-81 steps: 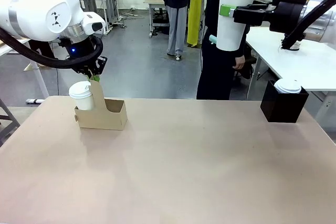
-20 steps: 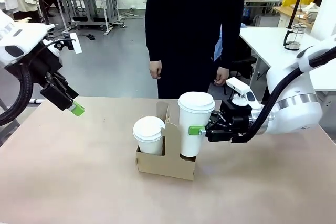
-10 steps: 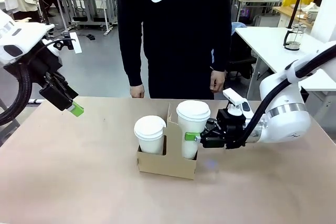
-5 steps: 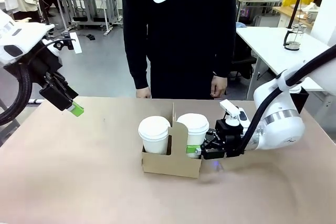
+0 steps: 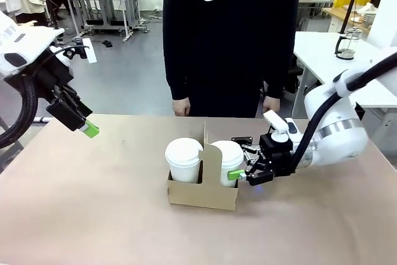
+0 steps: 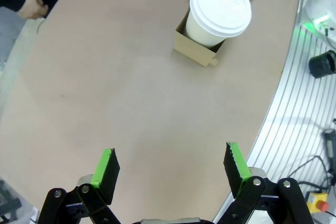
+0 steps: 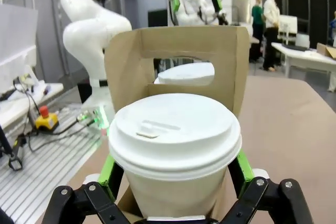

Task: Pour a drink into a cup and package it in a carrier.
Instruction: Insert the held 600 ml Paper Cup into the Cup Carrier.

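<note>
I judge packaging nearly done: both lidded white paper cups [image 5: 230,161] sit in the brown cardboard carrier [image 5: 203,193], my right gripper [image 5: 243,167] spread just wide of its cup, my left gripper [image 6: 170,168] wide open, well away from the carrier.

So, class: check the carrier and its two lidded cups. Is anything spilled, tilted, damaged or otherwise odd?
Nothing stands out. Both cups sit upright in the carrier, lids on, with no spill on the table. The right gripper flanks one cup.
</note>
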Robot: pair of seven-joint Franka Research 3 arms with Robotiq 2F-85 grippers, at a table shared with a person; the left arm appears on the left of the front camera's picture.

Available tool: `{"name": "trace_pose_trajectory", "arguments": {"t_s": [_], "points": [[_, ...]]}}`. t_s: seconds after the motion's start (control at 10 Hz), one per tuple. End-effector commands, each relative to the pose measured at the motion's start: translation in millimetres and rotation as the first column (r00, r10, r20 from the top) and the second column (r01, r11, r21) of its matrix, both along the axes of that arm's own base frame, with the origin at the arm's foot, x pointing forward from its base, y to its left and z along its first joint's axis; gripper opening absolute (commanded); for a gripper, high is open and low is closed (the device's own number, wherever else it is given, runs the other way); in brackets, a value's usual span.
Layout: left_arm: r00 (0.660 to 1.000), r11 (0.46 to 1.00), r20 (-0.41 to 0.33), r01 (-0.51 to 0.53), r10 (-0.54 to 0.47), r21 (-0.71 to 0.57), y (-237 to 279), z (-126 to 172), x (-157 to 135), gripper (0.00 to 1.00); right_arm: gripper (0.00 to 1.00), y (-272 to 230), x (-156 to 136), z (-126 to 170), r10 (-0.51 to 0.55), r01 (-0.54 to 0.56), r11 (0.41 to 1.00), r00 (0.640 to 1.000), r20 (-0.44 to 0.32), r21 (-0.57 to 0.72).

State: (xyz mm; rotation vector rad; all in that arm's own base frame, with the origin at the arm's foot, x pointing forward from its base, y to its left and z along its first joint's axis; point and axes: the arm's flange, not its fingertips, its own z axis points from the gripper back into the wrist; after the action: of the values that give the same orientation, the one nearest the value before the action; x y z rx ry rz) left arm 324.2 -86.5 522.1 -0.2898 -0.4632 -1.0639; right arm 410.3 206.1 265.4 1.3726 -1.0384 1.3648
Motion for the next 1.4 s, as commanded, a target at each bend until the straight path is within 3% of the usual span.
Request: {"name": "trace_pose_trajectory", "arguments": {"t_s": [0.0, 0.2, 0.4, 0.5, 0.7, 0.8, 1.0, 1.2, 1.3], "points": [[1.000, 1.000, 0.003, 0.012, -0.012, -0.002, 1.3, 0.6, -0.6, 1.00, 1.00, -21.6, -6.5, 18.1, -0.028, 0.029, 0.993, 1.000, 0.014, -0.114], [1.000, 1.000, 0.003, 0.012, -0.012, -0.002, 1.3, 0.6, -0.6, 1.00, 1.00, -43.3, -4.6, 30.5, -0.088, 0.091, 0.982, 0.996, 0.025, -0.164], [1.000, 1.000, 0.003, 0.012, -0.012, -0.002, 1.3, 0.6, -0.6, 1.00, 1.00, -86.5, -3.8, 56.9, -0.230, 0.223, 0.936, 0.973, 0.007, -0.272], [1.000, 1.000, 0.003, 0.012, -0.012, -0.002, 1.3, 0.6, -0.6, 1.00, 1.00, -122.6, -6.0, 76.1, -0.392, 0.335, 0.858, 0.917, -0.075, -0.390], [1.000, 1.000, 0.003, 0.012, -0.012, -0.002, 1.3, 0.6, -0.6, 1.00, 1.00, -196.3, -29.0, 113.1, -0.660, 0.496, 0.643, 0.745, -0.094, -0.583], [1.000, 1.000, 0.003, 0.012, -0.012, -0.002, 1.3, 0.6, -0.6, 1.00, 1.00, -219.4, -38.5, 122.3, -0.707, 0.521, 0.584, 0.704, -0.074, -0.623], [1.000, 1.000, 0.003, 0.012, -0.012, -0.002, 1.3, 0.6, -0.6, 1.00, 1.00, -241.1, -49.7, 126.2, -0.734, 0.530, 0.535, 0.677, -0.052, -0.658], [1.000, 1.000, 0.003, 0.012, -0.012, -0.002, 1.3, 0.6, -0.6, 1.00, 1.00, -240.8, -47.4, 119.1, -0.742, 0.557, 0.550, 0.667, -0.059, -0.622], [1.000, 1.000, 0.003, 0.012, -0.012, -0.002, 1.3, 0.6, -0.6, 1.00, 1.00, -260.3, -17.6, 130.1, -0.754, 0.571, 0.505, 0.657, -0.008, -0.647]]}}
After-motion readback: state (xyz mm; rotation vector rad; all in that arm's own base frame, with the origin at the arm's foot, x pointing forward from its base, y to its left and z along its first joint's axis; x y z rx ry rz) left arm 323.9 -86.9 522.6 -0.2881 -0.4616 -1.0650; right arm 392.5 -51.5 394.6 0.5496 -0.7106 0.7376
